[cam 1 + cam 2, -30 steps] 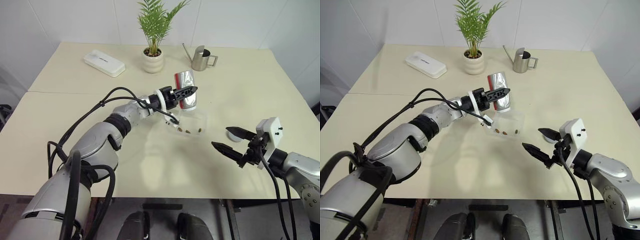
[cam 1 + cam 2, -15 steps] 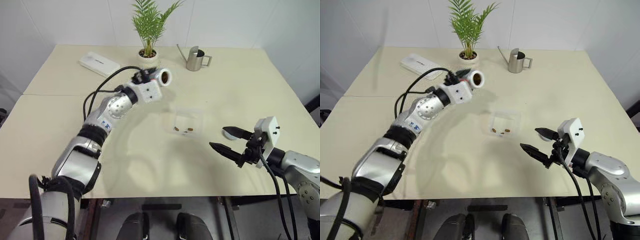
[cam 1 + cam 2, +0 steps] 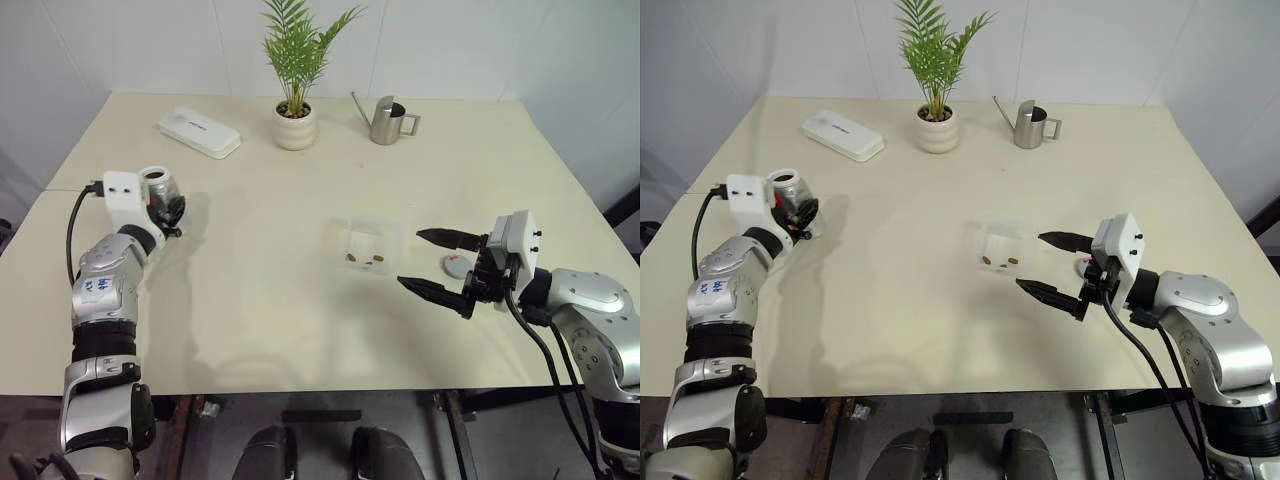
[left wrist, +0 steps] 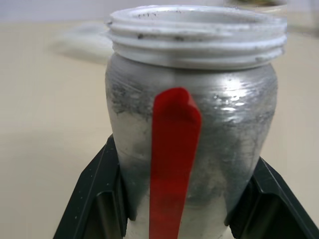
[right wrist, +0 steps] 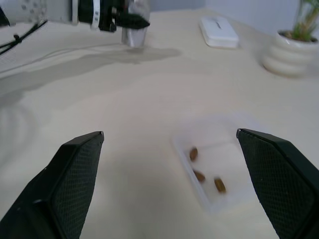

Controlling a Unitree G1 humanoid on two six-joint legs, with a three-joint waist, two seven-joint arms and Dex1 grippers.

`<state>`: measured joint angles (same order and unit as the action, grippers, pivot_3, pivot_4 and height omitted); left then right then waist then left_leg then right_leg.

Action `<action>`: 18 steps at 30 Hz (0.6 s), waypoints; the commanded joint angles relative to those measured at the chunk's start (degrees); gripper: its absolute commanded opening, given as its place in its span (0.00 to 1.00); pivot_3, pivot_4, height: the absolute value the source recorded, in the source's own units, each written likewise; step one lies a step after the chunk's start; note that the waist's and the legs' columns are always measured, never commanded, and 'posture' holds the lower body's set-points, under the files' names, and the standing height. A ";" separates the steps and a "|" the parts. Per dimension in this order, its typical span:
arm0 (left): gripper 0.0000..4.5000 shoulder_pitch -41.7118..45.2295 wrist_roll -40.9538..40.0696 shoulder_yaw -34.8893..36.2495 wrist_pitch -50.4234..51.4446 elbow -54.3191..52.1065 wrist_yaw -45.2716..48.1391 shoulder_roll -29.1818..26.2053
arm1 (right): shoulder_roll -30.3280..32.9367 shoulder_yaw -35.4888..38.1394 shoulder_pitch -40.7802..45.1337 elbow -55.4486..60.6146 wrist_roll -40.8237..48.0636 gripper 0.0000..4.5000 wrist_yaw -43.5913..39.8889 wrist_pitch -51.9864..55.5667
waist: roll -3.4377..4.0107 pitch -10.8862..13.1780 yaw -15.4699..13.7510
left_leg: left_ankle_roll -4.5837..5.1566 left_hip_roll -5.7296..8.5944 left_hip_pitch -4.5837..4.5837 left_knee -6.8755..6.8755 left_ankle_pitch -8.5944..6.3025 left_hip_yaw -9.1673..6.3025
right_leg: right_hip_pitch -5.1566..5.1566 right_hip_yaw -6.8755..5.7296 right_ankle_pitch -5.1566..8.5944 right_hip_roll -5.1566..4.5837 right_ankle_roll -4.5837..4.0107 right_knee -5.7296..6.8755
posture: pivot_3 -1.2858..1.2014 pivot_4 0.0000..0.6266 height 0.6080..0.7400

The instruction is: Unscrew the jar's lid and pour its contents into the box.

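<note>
Three brown pellets (image 3: 366, 260) lie in the clear box (image 3: 368, 243), just beyond the right gripper (image 3: 431, 262), whose fingers are spread and hold nothing. Left gripper (image 3: 166, 207) clamps the lidless silvery jar (image 4: 192, 129) with its red stripe, upright, mouth up, over the beige table (image 3: 270, 300). Lid (image 3: 457, 265) lies beside the right gripper.

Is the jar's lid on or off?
Off. The jar shows bare screw threads and an open mouth; the lid lies on the table.
</note>
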<state>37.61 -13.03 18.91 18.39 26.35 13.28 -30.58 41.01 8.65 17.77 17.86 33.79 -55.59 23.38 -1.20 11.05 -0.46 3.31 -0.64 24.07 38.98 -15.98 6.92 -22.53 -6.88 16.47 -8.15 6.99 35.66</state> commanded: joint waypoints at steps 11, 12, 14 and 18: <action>0.87 -6.82 -0.73 3.56 -9.60 -1.30 0.43 0.08 | -0.99 -2.07 6.14 -3.33 0.05 1.00 -2.57 -1.50 | -0.03 -0.02 -0.05 | -0.09 -0.01 0.00 -0.14 -0.06 0.03 | -0.07 -0.03 0.00 -0.30 -0.01 -0.07 | 0.52 0.24 1.00; 0.94 -7.09 -0.81 3.62 -9.59 -1.42 0.45 0.10 | -1.01 -2.06 6.32 -3.53 -0.04 1.00 -2.60 -1.52 | -0.03 -0.02 -0.01 | -0.09 -0.01 0.00 -0.15 -0.06 0.03 | -0.07 -0.04 0.00 -0.30 -0.01 -0.08 | 0.52 0.24 1.00; 1.00 -7.99 -0.36 3.50 -9.64 -1.90 0.00 -0.03 | -0.96 -2.01 6.43 -3.79 -0.15 1.00 -2.77 -1.60 | -0.03 -0.02 0.10 | -0.09 -0.01 0.00 -0.15 -0.06 0.03 | -0.07 -0.04 0.00 -0.30 -0.01 -0.08 | 0.52 0.24 1.00; 1.00 -12.53 -0.28 3.93 -8.72 -6.60 0.74 -1.07 | -0.40 -1.28 5.59 -3.05 0.24 1.00 -3.00 -1.21 | -0.03 -0.02 0.52 | -0.12 -0.01 0.00 -0.22 -0.08 0.04 | -0.07 -0.03 0.00 -0.33 -0.01 -0.11 | 0.52 0.24 1.00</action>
<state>27.30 -13.39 21.90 9.82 24.52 13.76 -30.11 40.00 5.80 23.45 13.21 33.17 -58.33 22.57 -1.23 11.02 0.06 3.20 -0.65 24.06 38.74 -16.06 6.96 -22.61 -6.90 16.47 -8.49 6.98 35.54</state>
